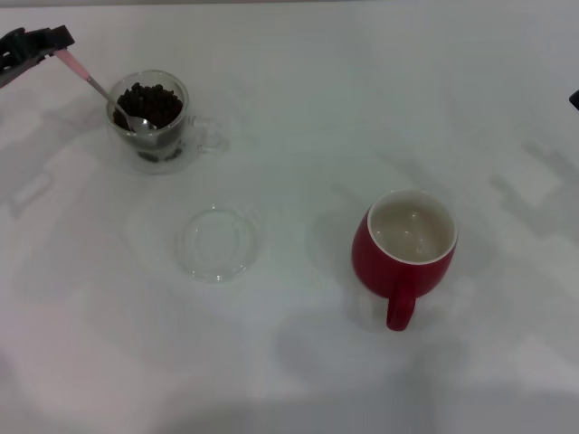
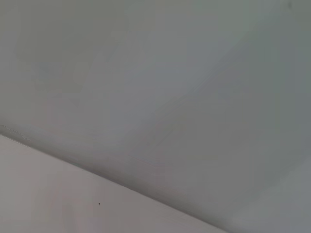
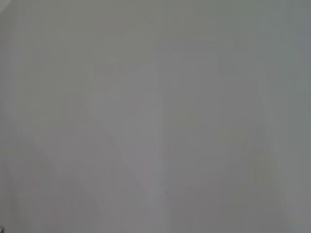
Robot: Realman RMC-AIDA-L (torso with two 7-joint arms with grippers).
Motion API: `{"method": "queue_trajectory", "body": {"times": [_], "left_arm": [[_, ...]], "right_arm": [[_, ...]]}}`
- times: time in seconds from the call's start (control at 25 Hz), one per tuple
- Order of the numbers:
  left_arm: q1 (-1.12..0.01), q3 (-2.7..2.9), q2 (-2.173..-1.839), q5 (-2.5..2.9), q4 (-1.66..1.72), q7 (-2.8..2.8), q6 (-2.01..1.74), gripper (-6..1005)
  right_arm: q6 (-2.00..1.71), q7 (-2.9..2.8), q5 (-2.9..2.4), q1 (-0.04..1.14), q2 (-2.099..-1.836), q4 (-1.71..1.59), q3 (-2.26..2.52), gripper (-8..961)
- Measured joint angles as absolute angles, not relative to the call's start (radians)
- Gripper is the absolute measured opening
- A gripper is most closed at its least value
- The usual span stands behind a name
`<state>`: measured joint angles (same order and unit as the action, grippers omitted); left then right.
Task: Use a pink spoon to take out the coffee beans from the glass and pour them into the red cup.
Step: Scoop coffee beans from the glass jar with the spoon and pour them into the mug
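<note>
From my head cam, the left gripper is way over at the far left edge of the table, and its dark fingers are pinched onto the pale pink handle end of the pink spoon. The spoon slants down from there toward the right, and its shiny metal bowl is sitting in the coffee beans, right at the near-left part of the heap.

The beans fill the top of the glass, the little clear double-walled mug at far left, standing upright with its clear handle sticking out to the right. A few beans look like they show through the lower wall too, though that could just be reflections, hard for me to say.

Nearer to me and a bit right of the glass there's a shallow round clear dish lying flat on the table, well apart from everything.

The red cup is over on the right and nearer, upright, loop handle pointing toward me. Its creamy white inside is visible and I can't make out any beans in there.

The right gripper is just a dark sliver at the right edge of the head view, so I cannot tell how its fingers are set.

Both wrist cams only give me plain pale surface.
</note>
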<state>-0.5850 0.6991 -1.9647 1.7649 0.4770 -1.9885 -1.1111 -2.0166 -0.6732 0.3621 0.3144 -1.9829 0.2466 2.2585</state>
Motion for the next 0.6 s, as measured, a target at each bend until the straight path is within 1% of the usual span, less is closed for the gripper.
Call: {"method": "queue_trajectory", "body": {"times": [0.04,0.24,0.6], "left_arm": [[-0.576,0.694,-1.972,1.755,0.475,-2.003,-1.111,126],[-0.56,0.684,-1.987,1.739,0.464,-2.022,-1.105,126],[-0.525,0.682,-2.004,1.663,0.405,-2.028,-1.083,125]], "right_arm": [[-2.015,-0.674,0.362,0.315,-1.982,0.247,2.258,802],[-2.007,-0.685,0.362,0.32,-1.978,0.247,2.265,802],[-2.003,-0.687,0.362,0.326,-1.972,0.245,2.274,802]]}}
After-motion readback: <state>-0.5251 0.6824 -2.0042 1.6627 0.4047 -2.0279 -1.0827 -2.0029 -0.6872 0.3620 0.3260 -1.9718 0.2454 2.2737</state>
